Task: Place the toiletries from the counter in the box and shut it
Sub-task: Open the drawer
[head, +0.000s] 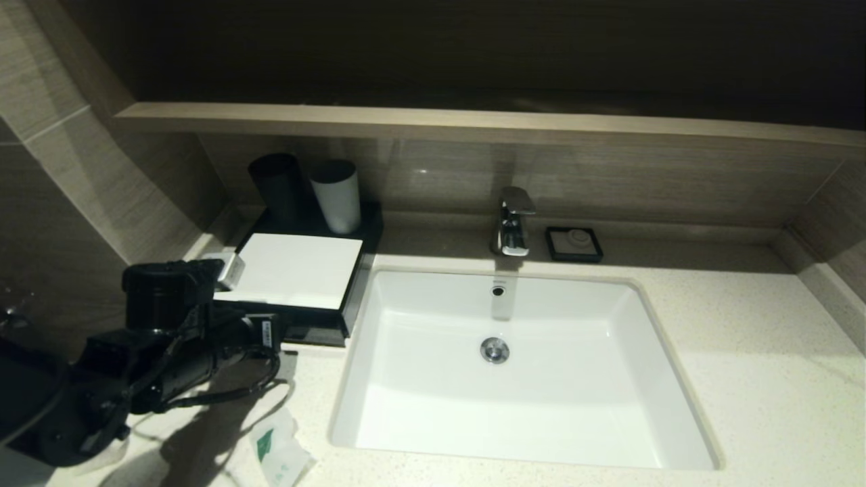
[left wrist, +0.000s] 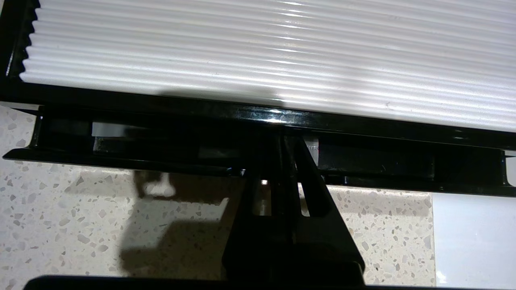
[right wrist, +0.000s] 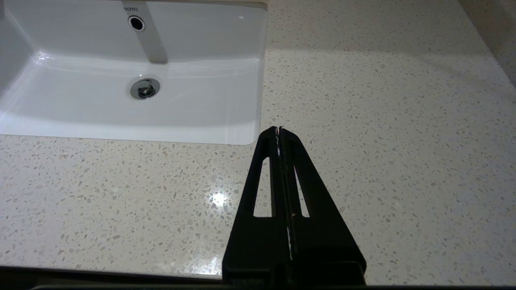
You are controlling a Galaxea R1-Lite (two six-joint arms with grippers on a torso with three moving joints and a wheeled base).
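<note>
One crinkly translucent plastic sachet with a green label (head: pixel 279 452) lies on the off-white speckled stone counter (head: pixel 744 379), at its near edge left of the sink; it is the only sachet out in the open. Behind it, at the counter's back left, stands the one low black rectangular box with a ribbed white top panel (head: pixel 295 270). Its shallow front drawer (left wrist: pixel 383 163) stands partly pulled out, and in the left wrist view pale scraps show inside it, too dim to count or name.

The left gripper (left wrist: pixel 287 141) has its two black fingers pressed together, their tips at the middle of the drawer front; whether they pinch the pull cannot be told. The right gripper (right wrist: pixel 279 129) hangs above bare counter just right of the sink's near corner, its fingers likewise pressed flat together with nothing between them.

Two cups stand at the back of the box: one dark grey cup (head: pixel 276 184) and one white cup (head: pixel 335 195), side by side. One white rectangular sink basin (head: pixel 514 379) sits in the counter, with one chrome tap (head: pixel 514 222) behind it and one small black square soap dish (head: pixel 574 243) just to the tap's right. A brown wood-look ledge (head: pixel 473 125) runs above.
</note>
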